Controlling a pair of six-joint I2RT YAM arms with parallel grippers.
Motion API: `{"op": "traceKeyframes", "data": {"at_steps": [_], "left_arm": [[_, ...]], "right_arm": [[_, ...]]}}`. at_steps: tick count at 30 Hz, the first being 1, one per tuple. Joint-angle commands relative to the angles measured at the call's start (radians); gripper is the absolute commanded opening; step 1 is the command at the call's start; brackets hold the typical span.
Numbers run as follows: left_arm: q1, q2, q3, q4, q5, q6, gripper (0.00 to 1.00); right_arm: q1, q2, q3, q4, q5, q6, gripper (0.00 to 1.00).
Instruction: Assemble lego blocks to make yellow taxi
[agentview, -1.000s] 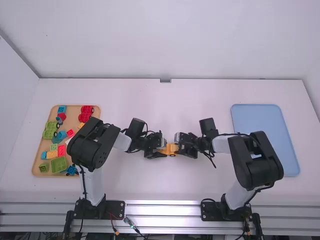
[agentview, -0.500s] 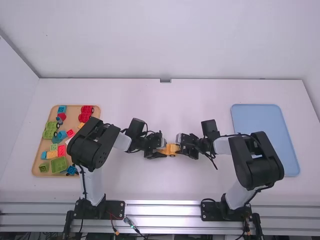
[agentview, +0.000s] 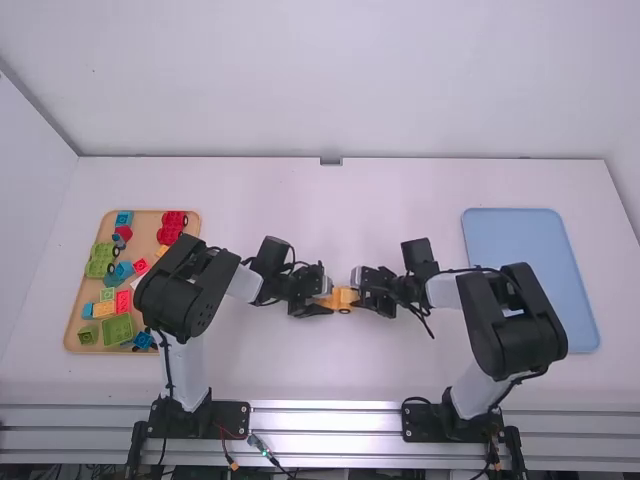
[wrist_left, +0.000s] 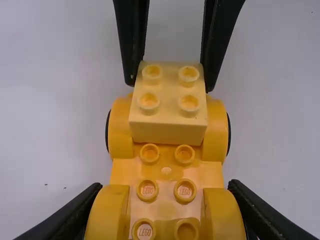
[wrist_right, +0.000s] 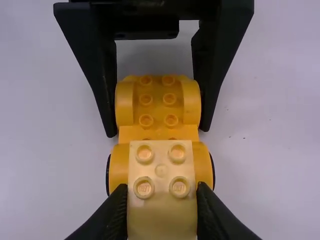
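between the fingers of the left claw (wrist_left: 166, 187), closed to its width, is the orange-yellow car base (wrist_left: 167, 170); if this grip slips, the base may tilt under pressing. beside it, the right claw (wrist_right: 161, 187) pinches the studded, pale yellow block (wrist_right: 161, 212) above the wheels (wrist_left: 229, 132); a crooked push could leave it poorly joined. bare studs (wrist_left: 185, 155) show between both claws.

Between my left end effector (agentview: 326, 302) and my right end effector (agentview: 359, 292), the car (wrist_left: 166, 165) blocks the way; beyond them, the desk (agentview: 330, 205) leaves room to pass.
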Motion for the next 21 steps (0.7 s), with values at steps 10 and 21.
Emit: {"op": "traceKeyframes", "data": {"at_steps": [10, 21], "left_arm": [[-0.01, 0.01, -0.011, -0.004, 0.008, 0.007, 0.58], [-0.01, 0.01, -0.011, -0.004, 0.008, 0.007, 0.59]], "right_arm": [[-0.015, -0.001, 0.028, 0.045, -0.113, 0.01, 0.23], [0.029, -0.001, 0.028, 0.05, -0.025, 0.051, 0.24]]}}
